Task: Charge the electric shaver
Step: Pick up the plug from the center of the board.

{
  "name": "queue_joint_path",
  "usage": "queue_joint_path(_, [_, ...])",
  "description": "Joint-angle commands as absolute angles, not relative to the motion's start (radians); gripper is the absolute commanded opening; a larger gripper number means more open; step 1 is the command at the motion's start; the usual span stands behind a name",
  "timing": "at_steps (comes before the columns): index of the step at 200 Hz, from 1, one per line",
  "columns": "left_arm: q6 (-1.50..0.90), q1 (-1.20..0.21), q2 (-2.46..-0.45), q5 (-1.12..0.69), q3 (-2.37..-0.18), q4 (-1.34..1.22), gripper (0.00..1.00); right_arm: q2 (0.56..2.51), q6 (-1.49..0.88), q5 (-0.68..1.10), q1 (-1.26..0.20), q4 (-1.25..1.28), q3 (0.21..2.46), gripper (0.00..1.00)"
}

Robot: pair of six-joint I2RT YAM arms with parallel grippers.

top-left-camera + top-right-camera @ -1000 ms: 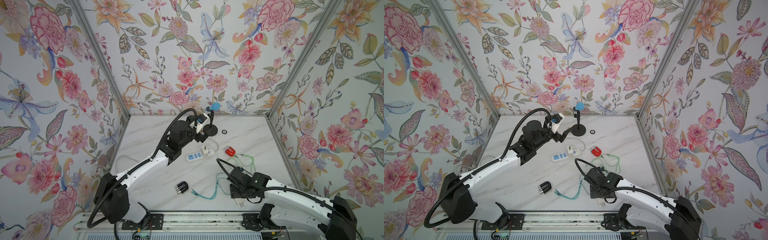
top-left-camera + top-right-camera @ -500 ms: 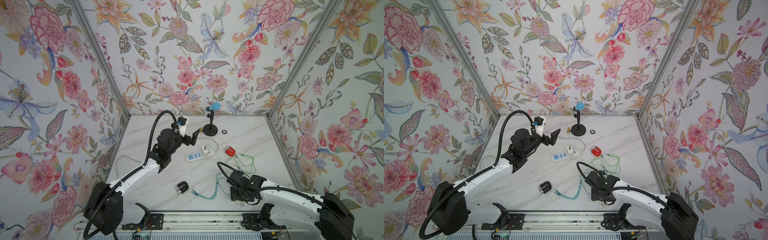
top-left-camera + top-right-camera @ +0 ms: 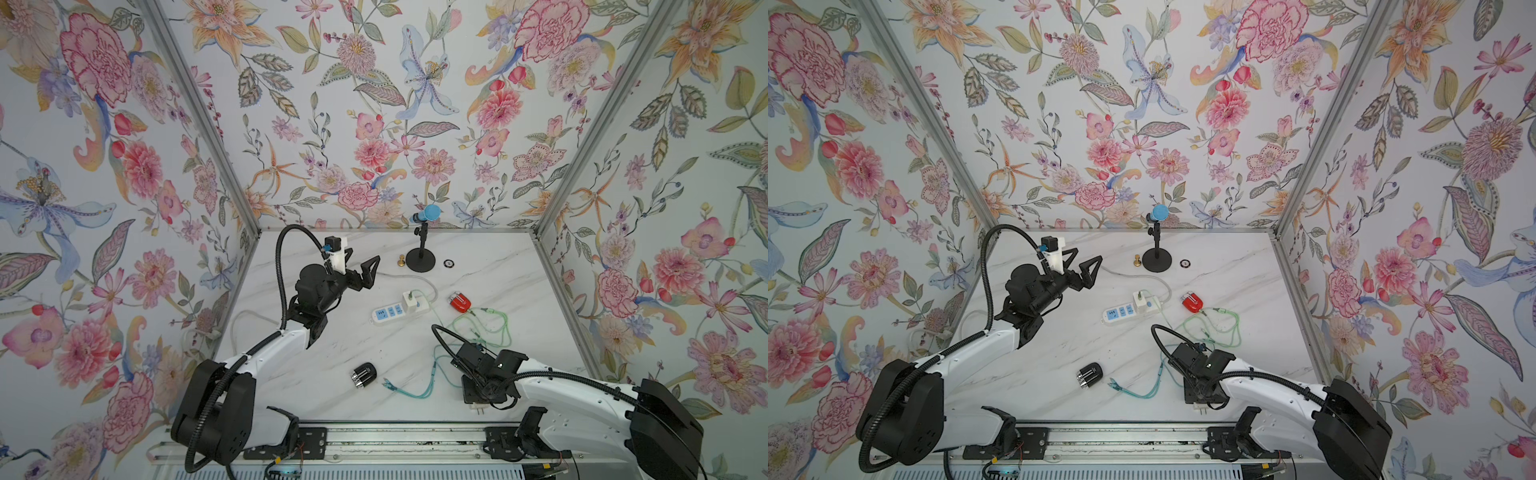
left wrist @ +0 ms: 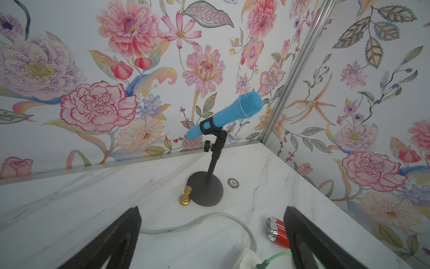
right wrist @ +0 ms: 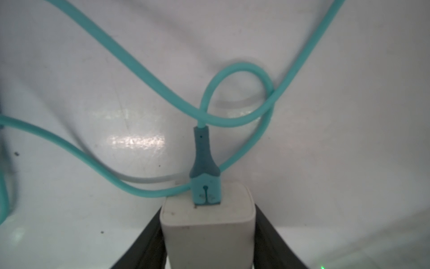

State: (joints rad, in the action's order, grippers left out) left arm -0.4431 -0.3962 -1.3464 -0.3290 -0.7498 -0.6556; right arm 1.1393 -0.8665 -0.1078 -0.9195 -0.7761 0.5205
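Note:
The red electric shaver [image 3: 460,302] [image 4: 275,230] with silver heads lies right of the white power strip [image 3: 388,313]. A white adapter [image 3: 411,300] sits in the strip, and its green cable [image 3: 490,328] loops toward the shaver. My left gripper [image 3: 365,270] [image 4: 211,209] hovers open and empty above the table's back left. At the front right, my right gripper [image 3: 478,395] [image 5: 207,216] is shut on a second white charger adapter [image 5: 207,233], with a finger pressed on each side. A teal cable [image 5: 130,58] [image 3: 415,390] is plugged into that adapter and trails left.
A blue microphone on a black stand [image 3: 420,257] is at the back, with a small gold piece [image 3: 401,260] and a round chip [image 3: 448,263] beside its base. A black cylindrical object [image 3: 364,374] lies near the front. Floral walls enclose three sides.
My left arm has drawn back leftward from the microphone stand and opened wider. My right gripper's jaws have closed in onto the white adapter.

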Motion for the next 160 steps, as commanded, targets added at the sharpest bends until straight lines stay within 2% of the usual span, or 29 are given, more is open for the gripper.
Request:
queue_joint_path(1, [-0.29,-0.439,-1.308,-0.254,-0.806,-0.544,0.99,1.148,-0.86,-0.107,-0.923,-0.79,0.531,0.47])
queue_joint_path(33, [-0.285,-0.439,-1.29,-0.188,-0.818,-0.452,0.99,1.124,-0.84,-0.082,-0.924,-0.79,0.557,0.31])
queue_joint_path(54, [-0.301,-0.43,-1.287,-0.189,-0.806,-0.459,0.99,1.085,-0.801,-0.067,-0.937,-0.788,0.604,0.24])
queue_joint_path(61, [-0.311,-0.428,-1.29,-0.182,-0.81,-0.446,0.96,1.069,-0.782,-0.073,-0.952,-0.786,0.632,0.23])
queue_joint_path(71, [-0.311,-0.424,-1.295,-0.189,-0.824,-0.415,0.88,1.047,-0.755,-0.088,-0.972,-0.779,0.675,0.22])
queue_joint_path(86, [-0.296,-0.428,-1.293,-0.171,-0.834,-0.373,0.84,1.033,-0.724,-0.112,-0.981,-0.761,0.739,0.23])
queue_joint_path(116, [-0.252,-0.449,-1.251,-0.13,-0.836,-0.269,0.84,1.081,-0.705,-0.142,-0.971,-0.695,0.816,0.26])
queue_joint_path(160, [-0.261,-0.474,-1.174,-0.119,-0.757,-0.21,0.85,1.324,-0.743,-0.162,-0.956,-0.483,0.887,0.28])
